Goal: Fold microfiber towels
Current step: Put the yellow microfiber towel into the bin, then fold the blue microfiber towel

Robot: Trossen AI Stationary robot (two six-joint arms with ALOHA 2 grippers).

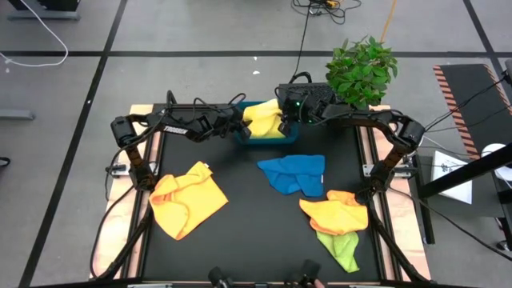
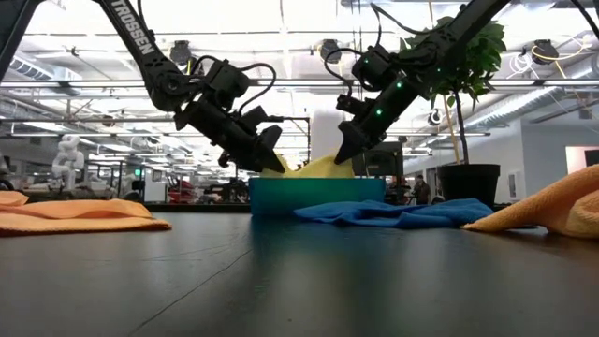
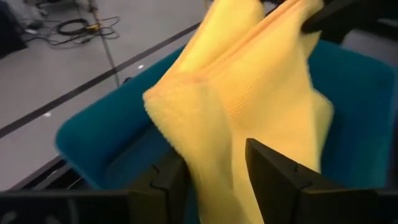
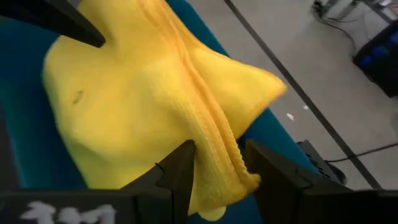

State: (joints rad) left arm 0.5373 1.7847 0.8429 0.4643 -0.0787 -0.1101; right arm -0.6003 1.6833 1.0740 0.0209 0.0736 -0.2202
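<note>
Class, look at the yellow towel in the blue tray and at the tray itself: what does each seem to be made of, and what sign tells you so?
Yellow towel: soft woven cloth, probably microfiber, matte; it shows fine ribbed texture, a stitched edge and limp folds.
Blue tray: apparently rigid plastic with a smooth, even finish; its wall stands straight and keeps its shape, though the exact material is not certain.
</note>
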